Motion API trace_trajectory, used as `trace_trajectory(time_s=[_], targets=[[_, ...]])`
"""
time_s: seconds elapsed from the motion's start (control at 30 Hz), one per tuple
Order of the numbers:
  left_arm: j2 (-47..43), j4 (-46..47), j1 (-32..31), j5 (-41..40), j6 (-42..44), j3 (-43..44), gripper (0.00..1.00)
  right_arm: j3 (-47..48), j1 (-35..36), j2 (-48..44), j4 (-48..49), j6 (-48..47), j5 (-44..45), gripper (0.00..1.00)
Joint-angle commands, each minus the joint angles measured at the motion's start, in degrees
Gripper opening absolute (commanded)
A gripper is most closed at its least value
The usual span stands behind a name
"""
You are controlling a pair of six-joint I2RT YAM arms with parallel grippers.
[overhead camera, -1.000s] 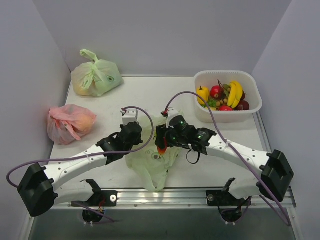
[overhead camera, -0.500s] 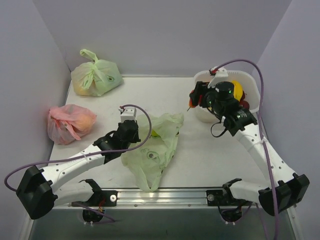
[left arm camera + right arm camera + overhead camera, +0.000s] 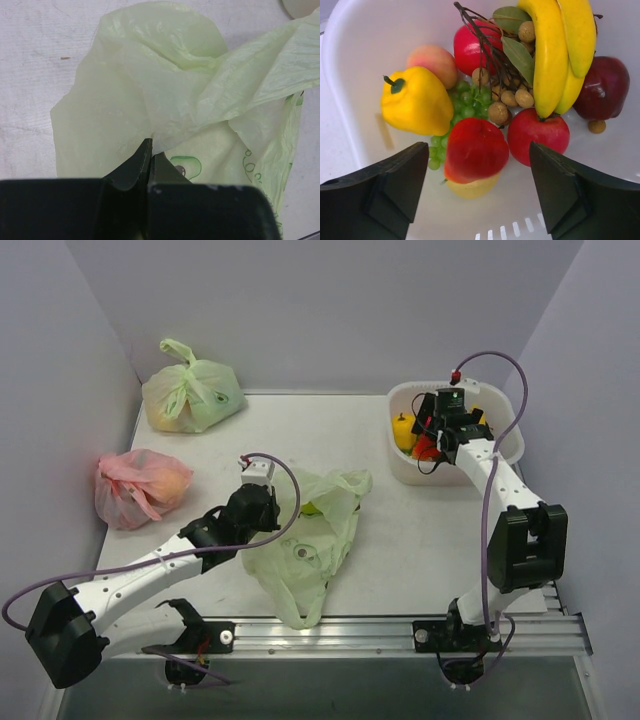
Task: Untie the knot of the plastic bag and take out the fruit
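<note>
Far left, the pink-red bag (image 3: 140, 487) lay against the side wall. The other green bag (image 3: 192, 392) sat behind it in the back corner. The left gripper (image 3: 151, 156) was pinched closed on a fold of the plastic bag (image 3: 310, 540). This bag sprawled open mid-table, a yellow-green fruit (image 3: 312, 507) showing at its mouth and its tail near the front rail (image 3: 330, 636). Bare table (image 3: 400, 540) lay between bag and white tub (image 3: 402, 468). The right gripper (image 3: 479, 167) hung over the tub, fingers spread wide, holding nothing. Below it were a yellow bell-like fruit (image 3: 415, 102), a red fruit (image 3: 475, 150), bananas (image 3: 555, 50), a berry cluster (image 3: 507, 95), grapes (image 3: 465, 100), a peach (image 3: 432, 62) and a maroon fruit (image 3: 602, 87). The tub stood near the right wall.
</note>
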Motion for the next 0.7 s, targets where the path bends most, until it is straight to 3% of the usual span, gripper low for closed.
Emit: trace_trajectory(time_s=[0.0, 0.27, 0.47, 0.67], targets=[[-1.05, 1.01, 0.23, 2.46, 1.37, 0.12, 0.00, 2.93, -0.08, -3.27, -0.32, 1.39, 3.60, 0.87], [-0.78, 0.32, 0.23, 3.35, 1.19, 0.99, 0.00, -4.43, 4.66, -15.04, -1.55, -0.72, -7.39, 0.87], [-0.87, -1.18, 0.32, 2.64, -0.65, 2.31, 0.00, -12.70, 16.87, -24.89, -1.30, 2.70, -16.70, 0.79], [0.09, -1.53, 0.23, 2.91, -2.06, 3.54, 0.00, -20.70, 33.20, -28.85, 4.94, 7.62, -18.82, 0.75]])
